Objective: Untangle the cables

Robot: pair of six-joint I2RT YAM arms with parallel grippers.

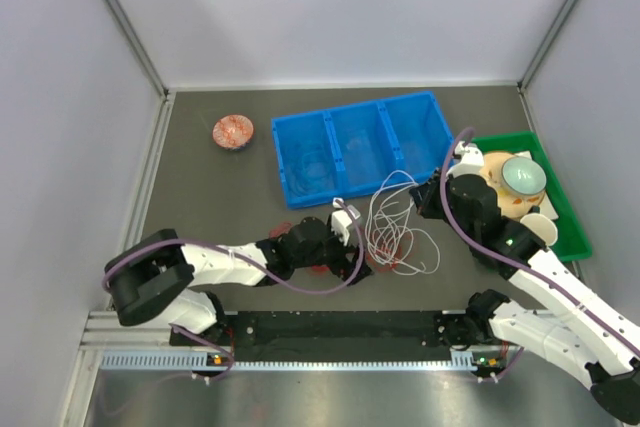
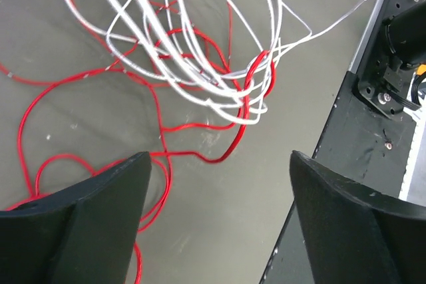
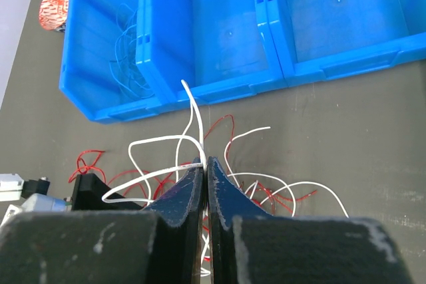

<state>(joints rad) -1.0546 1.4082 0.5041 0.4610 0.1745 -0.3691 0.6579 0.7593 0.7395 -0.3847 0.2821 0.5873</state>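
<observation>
Cables tangled on table | left claw spread wide, empty, over red cable | right claw pinched on white cable

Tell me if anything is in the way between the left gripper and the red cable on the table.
Nothing visible is. The left gripper hangs open over the red cable, whose nearest strands lie uncovered on the table. Farther ahead, white cable loops cross over it.

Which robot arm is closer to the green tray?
Right. The right gripper sits just left of the green tray; the left gripper is farther left, beyond the white cables.
</observation>
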